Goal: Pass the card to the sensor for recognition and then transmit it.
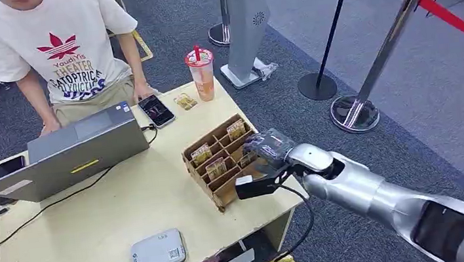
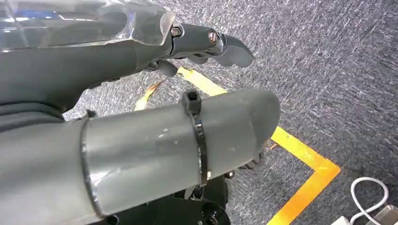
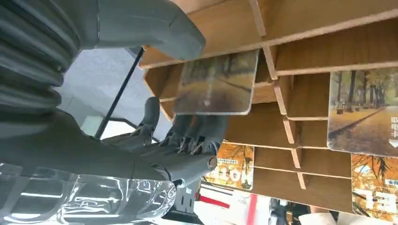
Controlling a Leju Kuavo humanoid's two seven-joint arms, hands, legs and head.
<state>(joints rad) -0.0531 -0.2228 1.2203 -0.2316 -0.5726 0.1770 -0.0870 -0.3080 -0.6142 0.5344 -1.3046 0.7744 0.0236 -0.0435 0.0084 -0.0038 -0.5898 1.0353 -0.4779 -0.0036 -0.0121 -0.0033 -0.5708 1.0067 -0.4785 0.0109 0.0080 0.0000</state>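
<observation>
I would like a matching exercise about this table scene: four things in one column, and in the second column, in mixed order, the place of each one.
Things
1. laptop
2. drink cup
3. grey card reader
4. right hand

Places
A. at the wooden card rack
B. far edge of the table, beside a small card
C. in front of the seated person
D. near edge of the table, lying flat

Pairs: 1-C, 2-B, 3-D, 4-A

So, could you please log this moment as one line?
right hand: at wooden card rack, fingers by card | grasp: unclear | left hand: hanging, open
</observation>
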